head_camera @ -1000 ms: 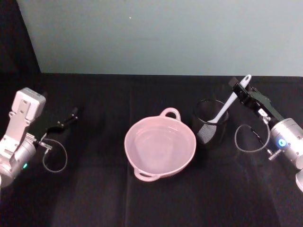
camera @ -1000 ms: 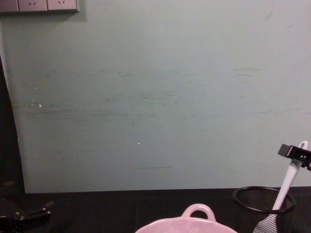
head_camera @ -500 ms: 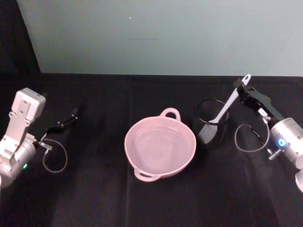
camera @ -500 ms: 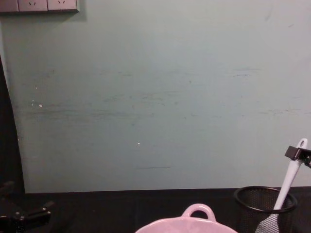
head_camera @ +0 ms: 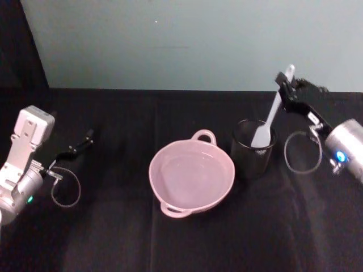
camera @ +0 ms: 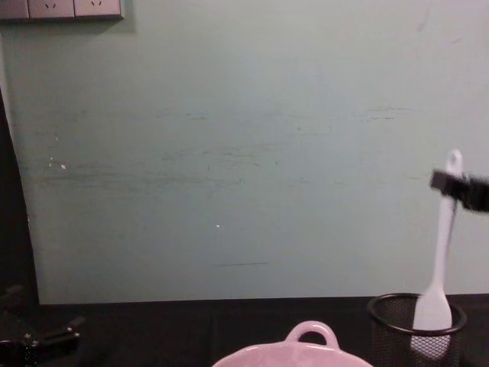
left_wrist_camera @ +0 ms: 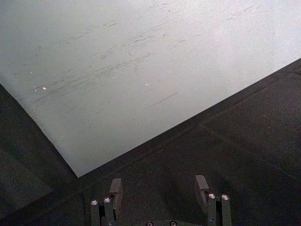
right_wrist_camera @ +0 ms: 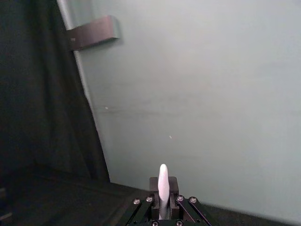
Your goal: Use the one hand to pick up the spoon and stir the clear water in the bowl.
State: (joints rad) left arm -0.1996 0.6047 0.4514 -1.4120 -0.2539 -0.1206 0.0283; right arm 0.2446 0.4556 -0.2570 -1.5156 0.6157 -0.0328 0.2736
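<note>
- The spoon (head_camera: 274, 107) hangs almost upright. Its flat head sits low in the mouth of the black mesh cup (head_camera: 251, 154), to the right of the bowl (head_camera: 151, 171).
- The right gripper (head_camera: 283, 84) is clenched on the thin handle just below its top end; the wrist view shows the tip poking up between the jaws.
- Step in hand, as I judge it: drawing the spoon out of the cup.
- The next move calls for more lift until the head clears the cup's rim. After that comes a short carry left and a dip into the water.
- Cup and bowl stand just beside each other, so a low head could catch either rim.
- The left gripper (head_camera: 79, 144) rests far left, jaws spread and released, well apart from the bowl.
</note>
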